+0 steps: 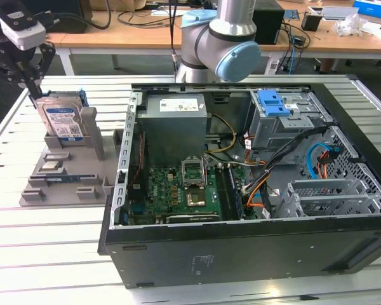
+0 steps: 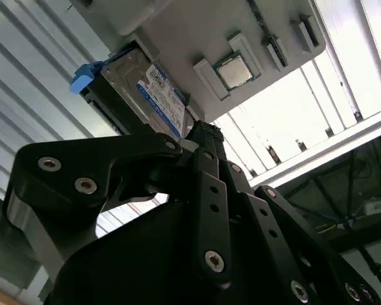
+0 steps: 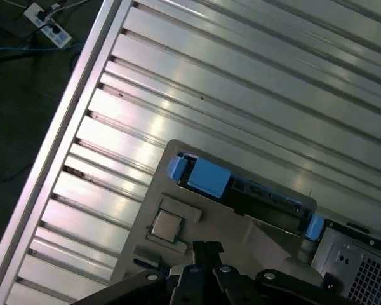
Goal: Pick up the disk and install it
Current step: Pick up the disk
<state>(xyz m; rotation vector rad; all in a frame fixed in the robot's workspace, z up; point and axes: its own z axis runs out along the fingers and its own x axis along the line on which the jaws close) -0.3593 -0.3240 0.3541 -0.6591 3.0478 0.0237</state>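
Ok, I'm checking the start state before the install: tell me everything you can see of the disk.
The disk is a flat silver metal rectangle with a white-and-blue label on its face and a blue plastic frame along its edges. It stands upright on edge in the grey holder at the exterior view's left, outside the computer case, label towards the camera. The tool hangs by its top corner; whether they touch cannot be told.
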